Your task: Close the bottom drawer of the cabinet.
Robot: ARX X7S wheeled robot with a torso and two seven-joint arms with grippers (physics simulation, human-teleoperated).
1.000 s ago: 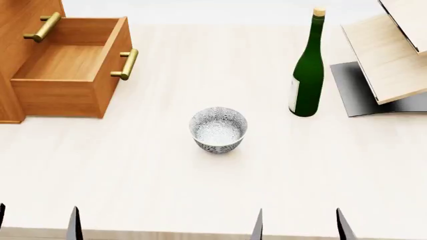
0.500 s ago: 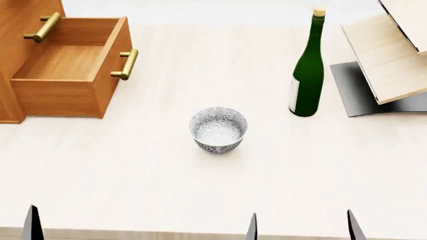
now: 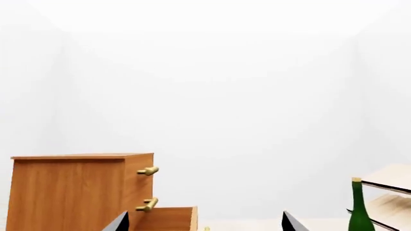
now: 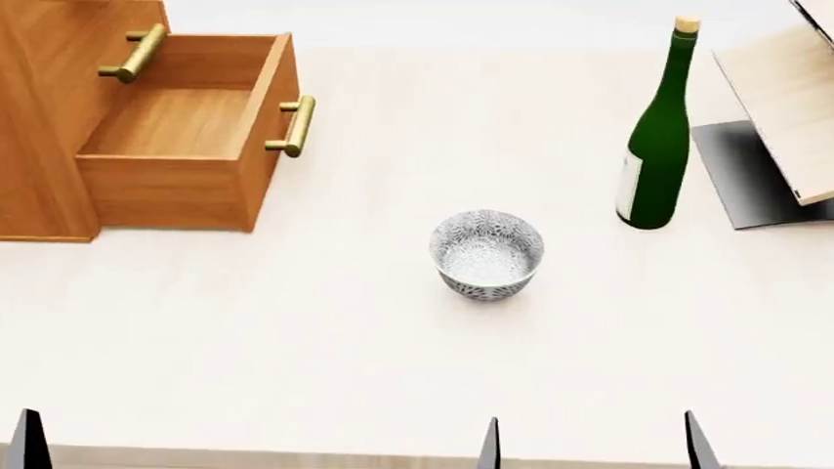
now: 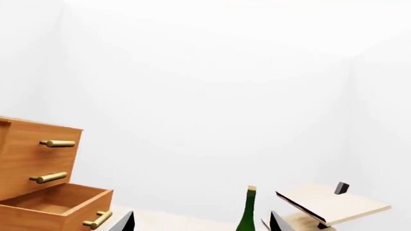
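The orange-brown cabinet (image 4: pixel 39 117) stands at the table's far left. Its bottom drawer (image 4: pixel 170 188) is pulled well out, showing a bare inside, and its brass handle (image 4: pixel 293 125) faces right. The wrist views show the same cabinet (image 3: pixel 70 192) and drawer (image 5: pixel 57 207). My left gripper (image 3: pixel 205 225) is open and holds nothing; in the head view only one of its fingertips (image 4: pixel 26 447) shows, at the near left edge. My right gripper (image 4: pixel 593 449) is open too, low at the table's near edge. Both are far from the drawer.
A patterned bowl (image 4: pixel 486 254) sits mid-table. A green bottle (image 4: pixel 655 147) stands upright at the right. Past it are a pale slanted rack (image 4: pixel 788 88) and its dark base (image 4: pixel 749 171). The two upper drawers are shut.
The head view has swung left, so cabinet, bowl and bottle sit further right in it. The left fingertips have slid towards the view's left edge. The drawer is as far out as before.
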